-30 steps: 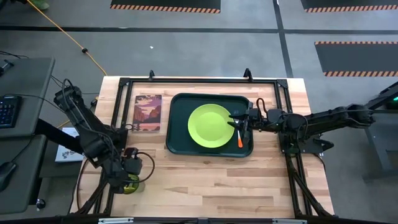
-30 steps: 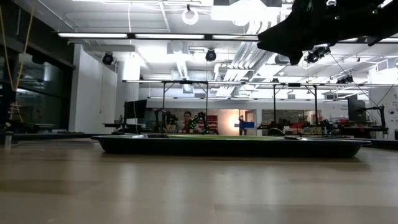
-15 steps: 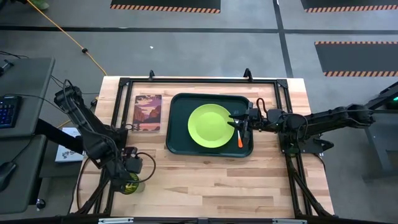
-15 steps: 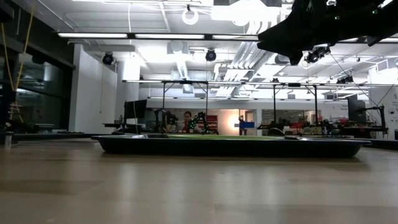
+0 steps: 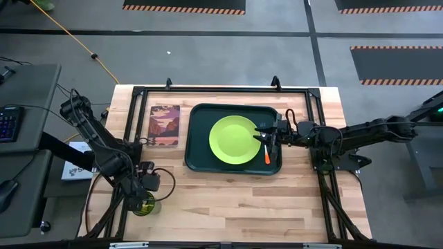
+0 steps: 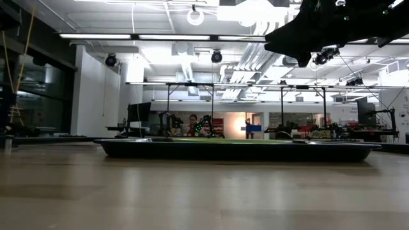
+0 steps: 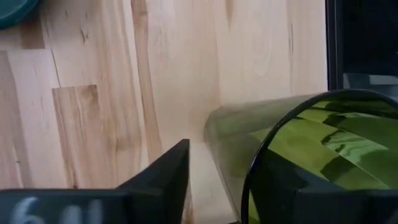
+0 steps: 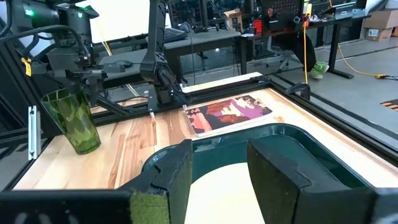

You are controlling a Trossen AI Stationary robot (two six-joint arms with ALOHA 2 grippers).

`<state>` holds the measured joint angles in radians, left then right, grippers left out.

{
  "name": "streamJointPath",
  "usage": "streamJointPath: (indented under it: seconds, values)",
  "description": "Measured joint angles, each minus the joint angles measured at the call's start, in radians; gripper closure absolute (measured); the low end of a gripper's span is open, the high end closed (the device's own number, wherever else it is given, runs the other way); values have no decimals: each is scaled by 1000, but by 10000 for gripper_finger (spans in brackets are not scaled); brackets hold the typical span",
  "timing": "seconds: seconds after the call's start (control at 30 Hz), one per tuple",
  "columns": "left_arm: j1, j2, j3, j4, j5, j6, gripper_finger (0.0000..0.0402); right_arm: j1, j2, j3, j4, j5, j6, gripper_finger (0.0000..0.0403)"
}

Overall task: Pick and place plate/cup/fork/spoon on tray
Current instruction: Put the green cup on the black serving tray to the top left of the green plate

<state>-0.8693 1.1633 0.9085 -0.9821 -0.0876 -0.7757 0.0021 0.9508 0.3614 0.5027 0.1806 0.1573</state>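
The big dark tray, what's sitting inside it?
Inside the dark-green rectangular tray lie a round lime-green plate and an orange-handled fork. The right gripper covers the fork's tines.

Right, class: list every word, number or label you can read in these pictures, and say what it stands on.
Perhaps "64": pale characters on the left arm's wrist housing, too blurred to be sure.
White sheet beside the table: print too small to read.
Picture card: no legible words.

Robotics lab; hazard-striped floor mats (image 5: 183, 7), exposed ceiling ducts (image 6: 255, 29), equipment benches (image 8: 205, 37).
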Motion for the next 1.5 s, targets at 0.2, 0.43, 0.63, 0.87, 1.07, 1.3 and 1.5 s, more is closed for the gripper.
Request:
streamJointPath:
  seconds: [0.2,0.43,0.63,0.87,1.07,1.3,1.5]
  values:
    - [51,0,0,0,111,-16,369,0,0,0,-9,0,0,258]
    - [145,1,69,-22,168,61,392,0,0,0,-9,10,1,258]
    - [277,1,290,-144,21,261,396,0,0,0,-9,18,0,258]
    - [566,60,549,-231,-315,654,398,0,0,0,-9,18,0,258]
    - [924,243,648,-224,-257,830,399,0,0,0,-9,18,0,258]
    - [1241,495,658,-196,-86,944,399,0,0,0,-14,18,25,258]
    - [1393,611,658,-155,-18,978,400,0,0,0,-31,18,26,258]
